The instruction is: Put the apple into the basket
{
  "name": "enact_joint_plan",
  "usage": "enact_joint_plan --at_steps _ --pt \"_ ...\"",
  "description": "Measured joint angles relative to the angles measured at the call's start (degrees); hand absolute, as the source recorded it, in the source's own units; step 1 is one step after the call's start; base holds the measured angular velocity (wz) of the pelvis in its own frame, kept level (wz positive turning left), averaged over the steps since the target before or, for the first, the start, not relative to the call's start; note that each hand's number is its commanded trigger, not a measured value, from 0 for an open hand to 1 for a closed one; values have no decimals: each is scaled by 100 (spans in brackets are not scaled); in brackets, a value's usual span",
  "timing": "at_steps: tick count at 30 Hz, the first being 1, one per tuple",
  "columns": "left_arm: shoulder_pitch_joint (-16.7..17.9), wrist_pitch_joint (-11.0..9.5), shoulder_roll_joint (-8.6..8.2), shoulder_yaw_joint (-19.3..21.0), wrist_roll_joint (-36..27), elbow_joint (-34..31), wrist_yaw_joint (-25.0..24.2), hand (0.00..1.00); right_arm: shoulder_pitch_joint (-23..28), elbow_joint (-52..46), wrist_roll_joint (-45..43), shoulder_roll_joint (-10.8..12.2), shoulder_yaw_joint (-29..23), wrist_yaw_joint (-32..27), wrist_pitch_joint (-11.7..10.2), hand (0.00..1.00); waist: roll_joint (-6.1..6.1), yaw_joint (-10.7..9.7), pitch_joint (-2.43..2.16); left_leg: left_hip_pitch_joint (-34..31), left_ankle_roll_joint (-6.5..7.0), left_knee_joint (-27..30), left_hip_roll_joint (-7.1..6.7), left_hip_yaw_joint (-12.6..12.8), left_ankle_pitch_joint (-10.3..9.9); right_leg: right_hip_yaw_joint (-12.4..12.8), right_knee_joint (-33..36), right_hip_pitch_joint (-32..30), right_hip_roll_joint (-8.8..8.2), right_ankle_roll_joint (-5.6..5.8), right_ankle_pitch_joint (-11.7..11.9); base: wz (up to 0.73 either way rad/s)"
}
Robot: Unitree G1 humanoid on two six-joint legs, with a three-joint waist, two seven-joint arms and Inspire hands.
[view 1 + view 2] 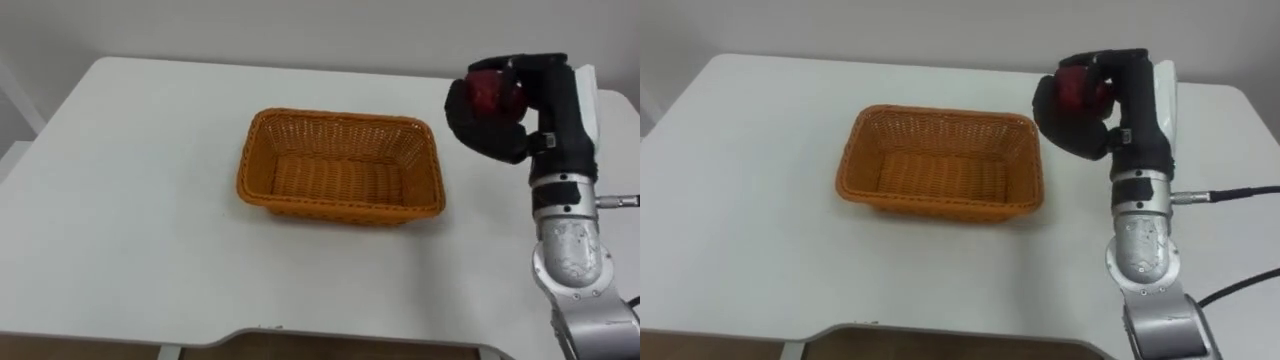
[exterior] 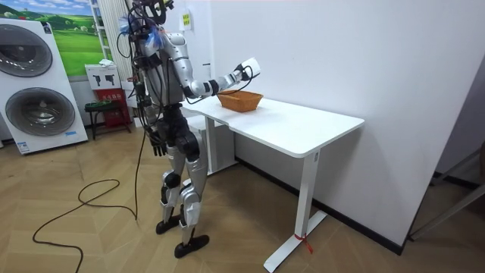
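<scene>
— apple (image 1: 497, 92) is gripped in the right robot hand (image 1: 486, 128), raised beside the basket (image 1: 340, 118), not above it.
— so an early release drops it on the table (image 1: 130, 180), where it could roll off.

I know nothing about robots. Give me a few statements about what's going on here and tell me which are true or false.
The right hand holds a red apple. True.
The apple already lies in the basket. False: the basket is empty; the apple is in the raised hand, to the basket's right.
The basket stands on a white table. True.
The basket is blue plastic. False: it is orange wicker.
The robot sits on a chair. False: it stands at the table.
</scene>
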Motion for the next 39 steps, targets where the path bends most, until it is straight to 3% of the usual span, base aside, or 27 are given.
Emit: enact_joint_plan --at_steps 2,3,17,28,34,35,39 --pt "-22 -39 -13 -66 0 7 6 0 0 -6 0 8 130 192 0 68 -12 32 -7 -2 0 0 0 -2 0 -2 1 6 -1 0 0 0" --pt "-22 -39 -15 -66 0 11 7 0 0 -18 0 10 140 233 0 0 -14 35 -8 -3 0 1 0 -2 0 -5 1 8 -1 0 0 0" --pt "-141 -36 -3 -219 8 5 26 0 0 -580 -56 37 777 685 9 0 -21 219 18 -22 0 10 0 -12 0 -7 6 0 -2 0 0 0" --pt "-145 -35 -6 -232 8 6 17 0 0 -580 -46 41 785 791 15 0 7 219 39 -64 0 52 -5 -26 0 -31 14 -6 -8 0 0 1" --pt "-109 -39 -5 -219 -2 50 31 0 3 -572 -27 5 572 710 12 0 15 100 42 -84 0 57 -5 -71 0 -86 -1 6 -10 0 0 3" --pt "-92 -39 -7 -197 -6 58 34 0 3 -568 -18 1 473 685 12 0 -33 70 16 -79 0 55 -8 -74 0 -89 -8 6 -15 0 0 0" --pt "25 -37 -13 -56 -7 53 30 0 6 -568 -6 -6 -80 411 11 0 -67 -67 5 -82 2 44 -19 -76 1 -101 -13 -3 -28 0 0 -1"
